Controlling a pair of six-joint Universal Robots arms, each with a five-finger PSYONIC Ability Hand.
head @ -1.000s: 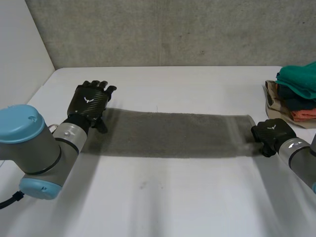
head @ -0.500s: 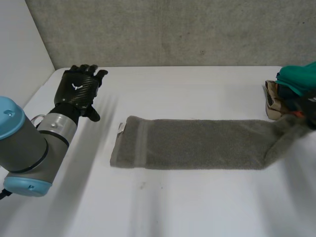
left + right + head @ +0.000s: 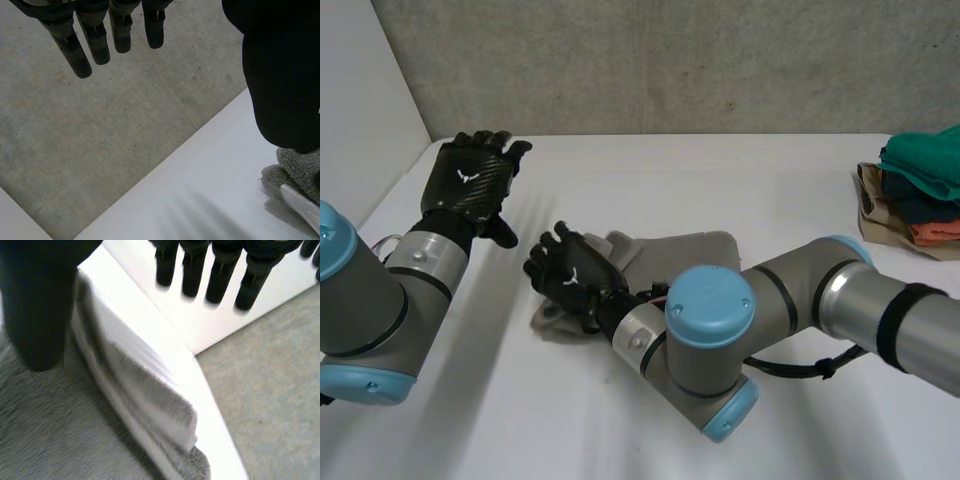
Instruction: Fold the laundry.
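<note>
Just under the open right hand (image 3: 570,278) lies the towel (image 3: 695,248) — left hand (image 3: 470,185) open, apart

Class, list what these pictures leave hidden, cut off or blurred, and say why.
Grey towel, head view: the right arm covers most of it, so its fold is unreadable.
Clothes pile, head view: cut off by the edge.
Towel edge, right wrist view: blurred; whether the right robot hand touches it is unclear.

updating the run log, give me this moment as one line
left hand: open, apart from towel | right hand: open, over towel's end | towel: looks folded over | clothes pile: far right
</note>
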